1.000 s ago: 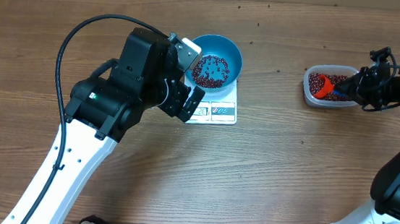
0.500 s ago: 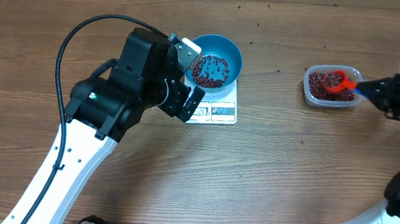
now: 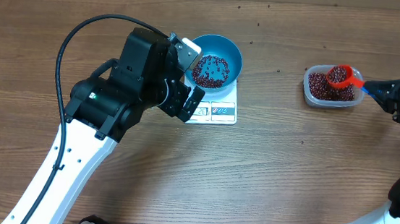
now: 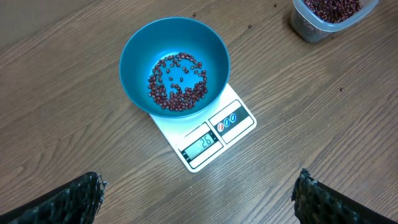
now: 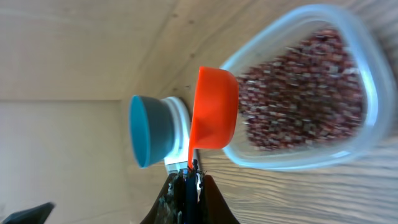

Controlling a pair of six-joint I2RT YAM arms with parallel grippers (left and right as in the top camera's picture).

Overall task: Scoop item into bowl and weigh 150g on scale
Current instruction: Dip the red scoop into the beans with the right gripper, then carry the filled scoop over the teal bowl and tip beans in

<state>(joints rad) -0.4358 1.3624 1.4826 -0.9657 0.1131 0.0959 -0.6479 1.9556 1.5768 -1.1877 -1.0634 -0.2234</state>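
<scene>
blue bowl (image 4: 140,53) on scale (image 4: 214,134), few beans (image 4: 177,84) inside; clear container (image 3: 307,92) holding beans; right tool (image 5: 188,180) clamped on scoop (image 3: 340,76), left tool (image 3: 191,77) apart.

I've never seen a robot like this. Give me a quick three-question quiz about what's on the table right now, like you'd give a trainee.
1. True or false: the blue bowl sits on the white scale.
2. The red scoop gripped by the right end effector hangs over: A) the bowl, B) the clear container, C) bare table.
3. Fill in: the jaws of the left end effector stand ____.
Key: 1 true; 2 B; 3 open.
</scene>
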